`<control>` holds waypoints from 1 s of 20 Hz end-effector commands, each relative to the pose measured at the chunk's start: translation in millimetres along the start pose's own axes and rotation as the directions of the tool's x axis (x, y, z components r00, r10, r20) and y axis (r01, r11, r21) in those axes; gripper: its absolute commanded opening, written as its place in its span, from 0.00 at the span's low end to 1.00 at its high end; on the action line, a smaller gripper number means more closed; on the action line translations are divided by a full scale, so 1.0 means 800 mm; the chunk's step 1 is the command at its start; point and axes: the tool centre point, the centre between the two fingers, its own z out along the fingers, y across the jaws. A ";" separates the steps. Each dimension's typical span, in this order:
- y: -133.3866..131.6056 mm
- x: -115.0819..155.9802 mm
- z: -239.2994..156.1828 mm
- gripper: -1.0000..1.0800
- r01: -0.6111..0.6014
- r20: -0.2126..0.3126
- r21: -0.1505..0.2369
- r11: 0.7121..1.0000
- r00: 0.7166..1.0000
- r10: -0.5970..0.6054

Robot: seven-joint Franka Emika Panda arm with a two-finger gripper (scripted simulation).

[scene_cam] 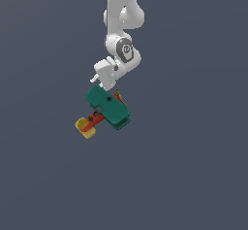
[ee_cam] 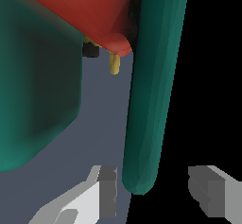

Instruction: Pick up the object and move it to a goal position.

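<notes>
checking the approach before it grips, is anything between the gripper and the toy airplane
Nothing visible. In the wrist view the gripper has its fingers either side of the toy airplane's teal wing edge, with only gaps between. The exterior view shows no other object nearby.

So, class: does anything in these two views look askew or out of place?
The toy airplane sits tilted, nose toward the arm. In the wrist view its teal wing edge sits off-centre between the hand's open fingers, nearer one finger.
</notes>
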 end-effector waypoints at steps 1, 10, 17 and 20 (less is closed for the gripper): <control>0.002 0.006 -0.002 0.62 -0.006 -0.020 -0.010 1.000 1.000 0.005; -0.005 0.013 -0.010 0.62 -0.001 -0.091 -0.028 1.000 0.996 -0.002; -0.013 0.020 -0.018 0.62 0.004 -0.166 -0.041 0.999 0.986 -0.011; -0.017 0.022 -0.022 0.62 0.005 -0.191 -0.044 0.999 0.981 -0.013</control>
